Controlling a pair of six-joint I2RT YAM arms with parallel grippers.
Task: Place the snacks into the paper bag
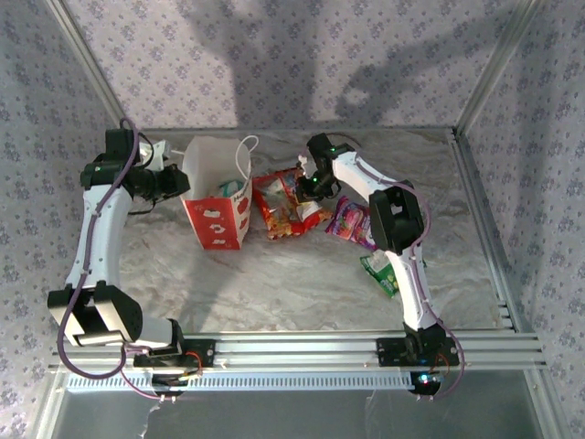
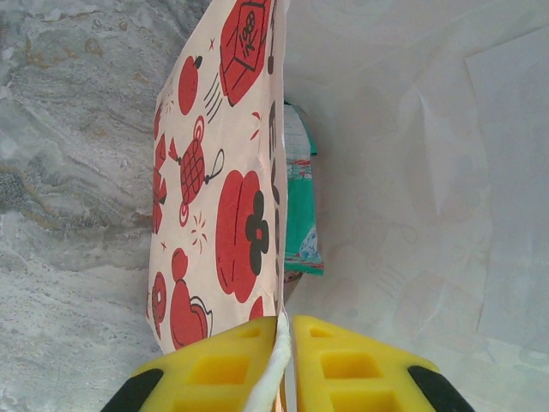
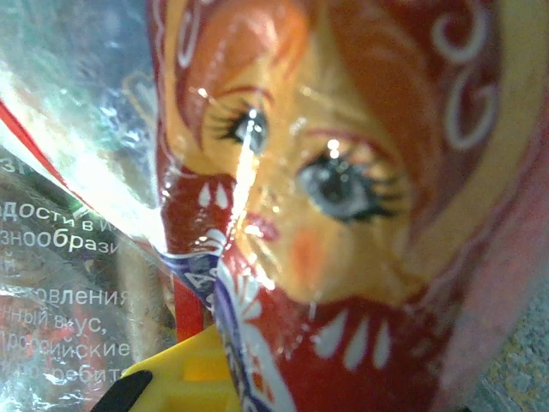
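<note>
left arm (image 1: 94,229): white link shells, black joint housings
right arm (image 1: 364,178): same build, white links, black joints
cables (image 1: 64,306): purple-grey, looped along the outside of each arm
bases (image 1: 174,358): black mounts, red wiring on the left one
left end effector (image 2: 285,330): yellow fingers (image 2: 360,369), square moulded pockets, black pieces at outer edges
right end effector (image 1: 309,194): black body, yellow finger (image 3: 190,378) with pocket, black outer edge

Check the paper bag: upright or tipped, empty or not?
Upright, not empty. The paper bag stands on its base in the top view; a teal packet sits inside; the left gripper pinches its rim.
</note>
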